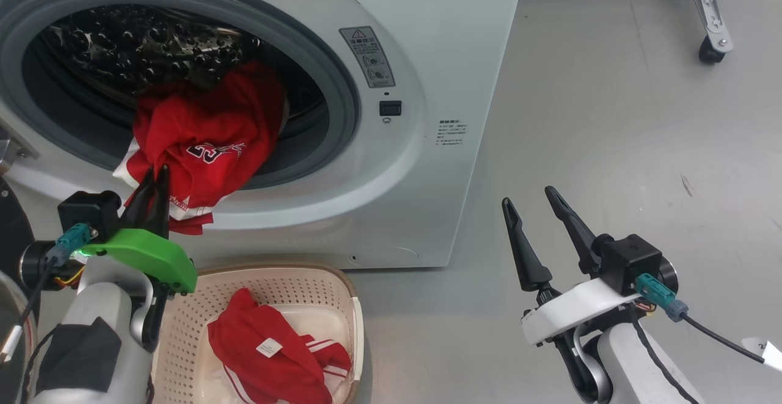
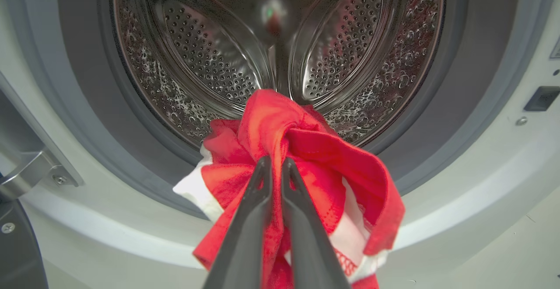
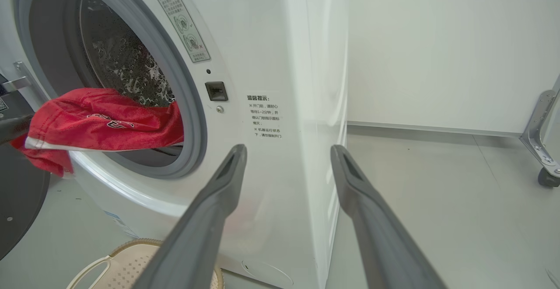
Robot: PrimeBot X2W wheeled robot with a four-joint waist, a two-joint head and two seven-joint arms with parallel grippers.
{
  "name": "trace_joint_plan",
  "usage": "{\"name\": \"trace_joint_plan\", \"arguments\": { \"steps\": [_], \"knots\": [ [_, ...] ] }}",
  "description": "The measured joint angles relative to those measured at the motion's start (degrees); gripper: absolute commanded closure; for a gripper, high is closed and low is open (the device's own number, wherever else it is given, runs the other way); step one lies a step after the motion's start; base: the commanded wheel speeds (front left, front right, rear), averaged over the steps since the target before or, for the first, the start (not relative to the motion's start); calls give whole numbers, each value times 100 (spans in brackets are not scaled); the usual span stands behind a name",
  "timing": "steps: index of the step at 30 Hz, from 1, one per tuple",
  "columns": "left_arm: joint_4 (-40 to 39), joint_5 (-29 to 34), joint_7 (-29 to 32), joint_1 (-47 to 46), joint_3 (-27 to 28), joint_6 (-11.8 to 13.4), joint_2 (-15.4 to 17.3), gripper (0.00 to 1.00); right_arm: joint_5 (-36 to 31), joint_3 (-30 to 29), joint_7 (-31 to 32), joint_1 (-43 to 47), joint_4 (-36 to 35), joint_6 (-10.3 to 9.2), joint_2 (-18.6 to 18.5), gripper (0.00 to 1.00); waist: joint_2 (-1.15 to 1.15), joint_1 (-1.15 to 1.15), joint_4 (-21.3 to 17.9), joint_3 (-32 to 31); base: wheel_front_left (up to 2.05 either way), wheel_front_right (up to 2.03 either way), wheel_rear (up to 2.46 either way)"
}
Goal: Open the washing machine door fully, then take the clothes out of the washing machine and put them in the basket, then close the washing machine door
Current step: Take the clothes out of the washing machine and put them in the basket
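The white washing machine [image 1: 440, 43] stands with its opening uncovered, and its black-rimmed door [image 1: 9, 227] is swung out at the far left edge. A red garment printed 23 [image 1: 208, 141] hangs out of the steel drum [image 2: 280, 40] over the grey rubber ring. My left gripper [image 1: 156, 175] is shut on the lower edge of this piece of the clothes [image 2: 306, 158], just outside the opening. Another red garment [image 1: 269, 349] lies in the cream basket [image 1: 293, 282] on the floor below. My right gripper [image 1: 528, 199] hangs open and empty to the right of the machine.
Grey floor [image 1: 611, 147] stretches to the right of the machine. A metal frame leg on a black caster [image 1: 712, 49] stands at the far right. A door hinge bracket [image 2: 26, 177] sits at the left of the opening. The basket rim [image 3: 131, 247] lies below and to the left of my right fingers.
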Motion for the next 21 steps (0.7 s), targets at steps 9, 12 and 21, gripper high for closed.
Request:
{"name": "trace_joint_plan", "arguments": {
  "steps": [9,12,21],
  "knots": [
    [-1012,-88,-7,328,198,-15,94,100,0,-13,0,82,0,56,2,0,0,0,115,-179,0,0,0],
    [-1584,-88,-7,379,385,-15,155,100,0,-37,0,119,-1,58,4,0,0,0,126,-200,0,0,0],
    [-2758,-40,-23,802,768,-15,136,100,-49,-97,0,137,-3,98,4,0,0,0,167,-245,0,0,0]
  ]
}}
